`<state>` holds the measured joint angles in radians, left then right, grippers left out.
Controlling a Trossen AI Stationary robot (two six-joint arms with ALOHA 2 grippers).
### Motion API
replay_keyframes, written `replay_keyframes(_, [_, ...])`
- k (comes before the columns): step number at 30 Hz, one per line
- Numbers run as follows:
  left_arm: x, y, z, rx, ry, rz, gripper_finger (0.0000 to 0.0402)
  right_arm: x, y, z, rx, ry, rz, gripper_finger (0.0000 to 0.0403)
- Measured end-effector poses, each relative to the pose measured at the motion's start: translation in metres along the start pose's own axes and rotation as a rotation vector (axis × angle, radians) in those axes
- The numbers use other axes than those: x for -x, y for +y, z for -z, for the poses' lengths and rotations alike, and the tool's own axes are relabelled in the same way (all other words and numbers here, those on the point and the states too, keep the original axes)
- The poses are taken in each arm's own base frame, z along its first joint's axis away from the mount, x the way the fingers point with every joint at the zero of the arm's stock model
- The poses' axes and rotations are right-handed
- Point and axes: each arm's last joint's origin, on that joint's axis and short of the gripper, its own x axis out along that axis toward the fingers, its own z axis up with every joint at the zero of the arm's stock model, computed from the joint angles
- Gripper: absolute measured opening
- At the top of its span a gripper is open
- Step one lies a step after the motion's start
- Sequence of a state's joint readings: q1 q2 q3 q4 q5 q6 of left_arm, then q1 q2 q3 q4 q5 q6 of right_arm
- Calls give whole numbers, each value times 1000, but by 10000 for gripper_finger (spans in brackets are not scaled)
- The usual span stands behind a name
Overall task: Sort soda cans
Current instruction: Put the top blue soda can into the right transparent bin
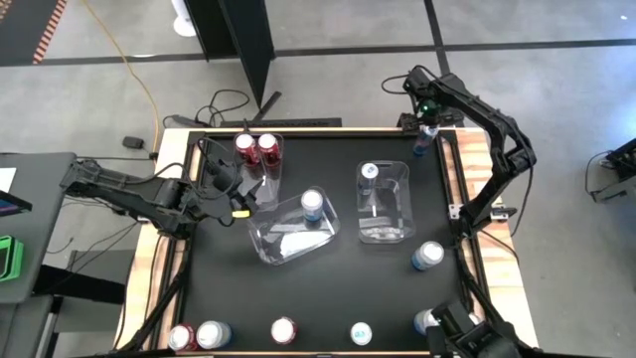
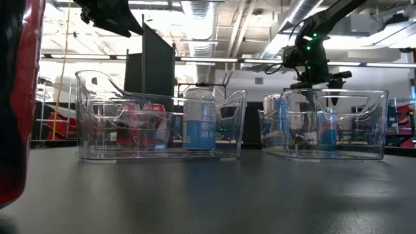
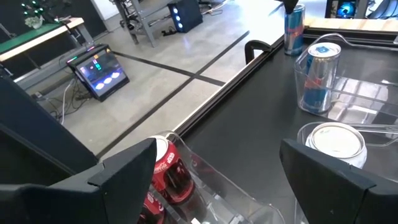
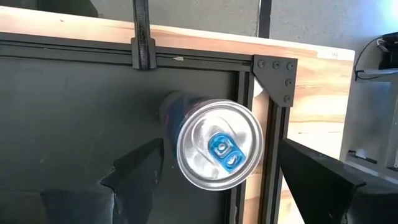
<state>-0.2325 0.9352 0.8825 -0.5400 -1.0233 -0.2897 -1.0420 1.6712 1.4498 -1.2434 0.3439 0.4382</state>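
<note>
While the right gripper [image 4: 217,186] hangs with its dark fingers spread, a slim dark blue metal can [image 4: 214,144] with a round silver top and blue tab stands upright between and just below them, in the black table's [image 4: 74,112] corner, untouched. With fingers likewise apart, the left gripper [image 3: 217,180] hovers over two red cans [image 3: 166,171] inside a clear rectangular plastic bin [image 1: 270,177].

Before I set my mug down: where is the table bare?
Bare: the middle strip between the two clear bins and the front row of cans. Crowded: the far-left corner, with the left gripper by the red cans.
</note>
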Motion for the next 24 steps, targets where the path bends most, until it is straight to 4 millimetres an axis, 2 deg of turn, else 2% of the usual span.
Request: replay_keyframes(24, [0, 0, 0, 2, 0, 0, 335, -2, 0, 0, -5, 6, 3, 333])
